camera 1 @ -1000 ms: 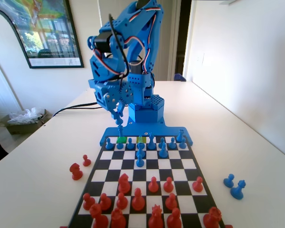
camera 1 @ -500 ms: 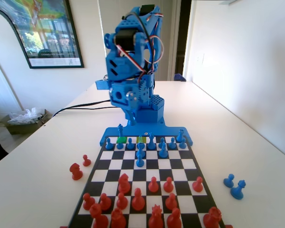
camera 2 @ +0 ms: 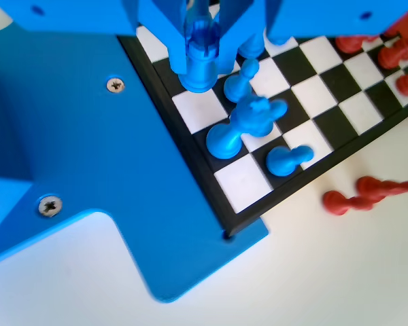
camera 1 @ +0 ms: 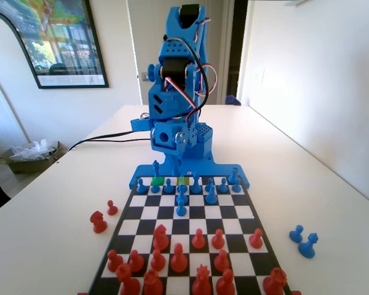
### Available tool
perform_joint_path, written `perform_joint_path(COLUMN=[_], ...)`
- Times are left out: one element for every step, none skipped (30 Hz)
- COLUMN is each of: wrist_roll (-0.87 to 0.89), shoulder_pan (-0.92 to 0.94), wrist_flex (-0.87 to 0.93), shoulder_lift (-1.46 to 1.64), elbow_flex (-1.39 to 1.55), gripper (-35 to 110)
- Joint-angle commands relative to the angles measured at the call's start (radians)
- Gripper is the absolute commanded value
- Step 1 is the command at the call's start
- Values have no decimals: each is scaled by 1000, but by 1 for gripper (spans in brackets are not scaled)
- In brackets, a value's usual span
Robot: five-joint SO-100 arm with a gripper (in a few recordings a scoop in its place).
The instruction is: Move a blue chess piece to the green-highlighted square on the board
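The slender blue chess piece (camera 1: 155,167) stands upright and free at the far side of the green-highlighted square (camera 1: 158,182), by the blue rim of the board (camera 1: 234,176). I cannot tell whether its base is on the square or on the rim. My gripper (camera 1: 168,144) hangs above and to the right of it in the fixed view, not touching it. In the wrist view the gripper (camera 2: 204,27) is nearly shut, and the piece (camera 2: 198,68) shows below the gap between the jaws, at the board (camera 2: 241,183) edge.
Blue pawns and taller blue pieces (camera 1: 181,198) fill the two far rows; a knight-like one (camera 2: 248,119) stands near the corner. A paler yellow-green square (camera 1: 183,180) lies right of the green one. Red pieces (camera 1: 98,221) lie off the board left, two blue ones (camera 1: 306,244) right.
The gripper was nearly shut at the slender piece low over the far rim. It has come down a little and swung right to the middle; the piece stays standing.
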Motion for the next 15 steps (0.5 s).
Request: perform_joint_path(wrist_roll=[-397, -400, -402, -403, -405, -405, -405, -405, -405, -405, -403, -403, -403, -403, -405], shoulder_pan=[35, 40, 43, 48, 52, 55, 57, 57, 58, 58, 58, 58, 58, 58, 58], wrist_flex=[-17, -23, -26, -28, -32, -37, -41, -46, -52, -58, -66, -74, -77, -77, -80], shoulder_lift=[-3, -8, -12, -18, -21, -26, -32, -38, -44, -52, -58, -64, -67, -71, -72], elbow_flex=[0, 2, 0, -2, -2, -2, -2, -2, -2, -2, 0, 3, 3, 5, 6], gripper=[1, 1, 1, 1, 1, 1, 1, 1, 1, 1, 1, 1, 1, 1, 1])
